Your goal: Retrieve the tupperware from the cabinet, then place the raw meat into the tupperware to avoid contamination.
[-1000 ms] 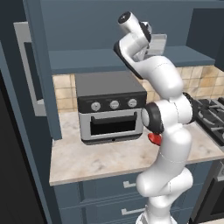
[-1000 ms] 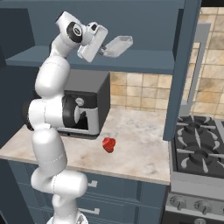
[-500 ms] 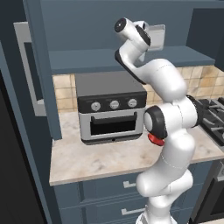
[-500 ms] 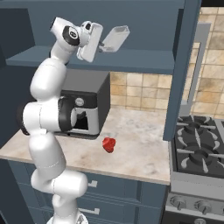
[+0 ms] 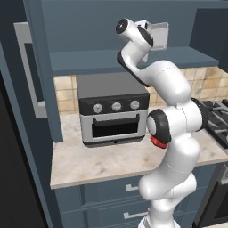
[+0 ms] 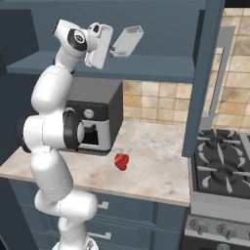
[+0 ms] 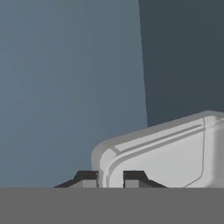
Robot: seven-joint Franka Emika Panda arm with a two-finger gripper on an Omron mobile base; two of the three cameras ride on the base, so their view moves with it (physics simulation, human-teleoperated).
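While the gripper [image 6: 113, 49] pinches the near rim of the tupperware [image 6: 127, 40] and holds it tilted up in the open cabinet [image 6: 161, 29], above its shelf, the retrieval step looks well along. Next, I judge, it must come out and down to the counter [image 6: 156, 166], set flat near the meat [image 6: 121, 161], which lies right of the oven [image 5: 113, 109]. One tupperware, one meat, one oven.
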